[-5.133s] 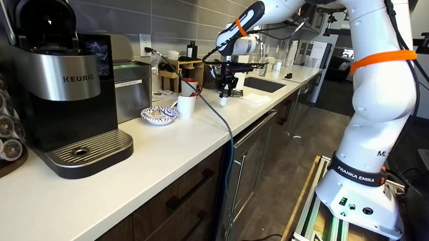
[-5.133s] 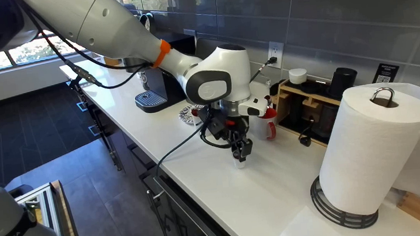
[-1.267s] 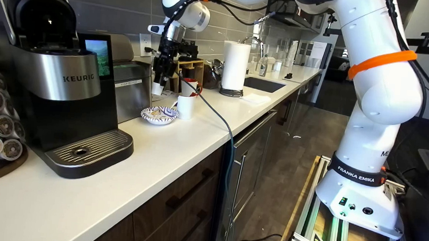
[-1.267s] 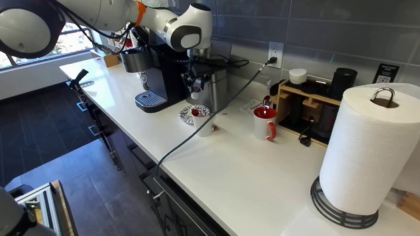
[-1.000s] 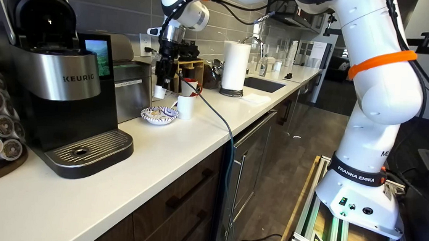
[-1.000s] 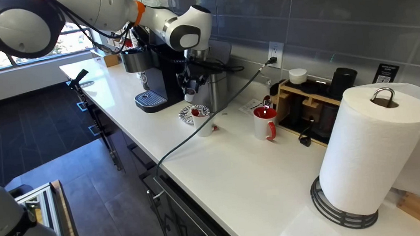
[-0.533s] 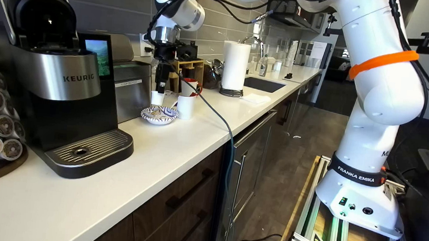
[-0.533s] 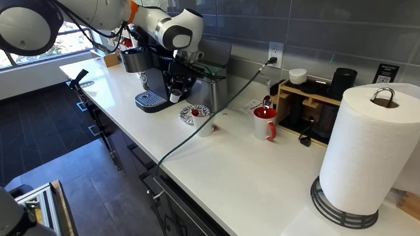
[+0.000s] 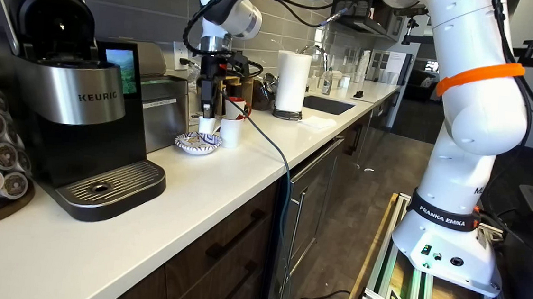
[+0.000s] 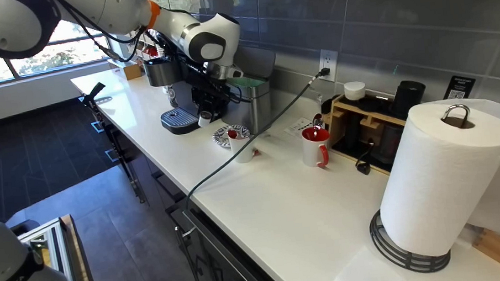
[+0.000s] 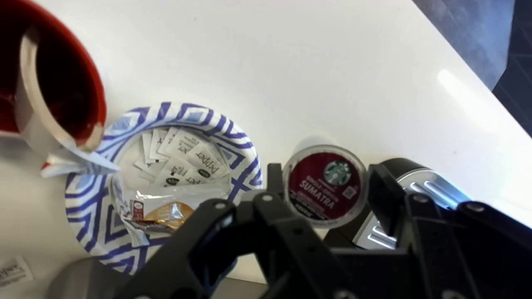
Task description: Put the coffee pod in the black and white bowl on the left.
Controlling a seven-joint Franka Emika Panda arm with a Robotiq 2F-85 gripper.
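The claw (image 11: pixel 327 177) is clamped around the coffee pod (image 11: pixel 323 190), its fingers (image 11: pixel 274 178) on opposite sides and the lid facing up in the wrist view. The pod hangs clear of the table (image 9: pixel 197 182), just beside the blue and white bowl (image 11: pixel 95 228), on the side of the coffee maker (image 9: pixel 80 101) and its drip tray (image 9: pixel 126 181); as far as I can judge, it is not over the bowl. The step in hand looks like the end of the carry, with the pick done and the placing not. The next move calls for a short shift toward the bowl, away from the drip tray and high enough to clear the rim, then a lowering and a gentle release. The bowl holds pepper packets (image 11: pixel 195 160) and a clear-wrapped packet (image 11: pixel 166 207), so the pod may settle unevenly or tip; letting go low over them seems safest. Farther out, a mug (image 9: pixel 230 133) with a red inside stands close to the bowl, roughly across from the pod. Whether mug and bowl touch I cannot tell, so the shift should stop short of that side.
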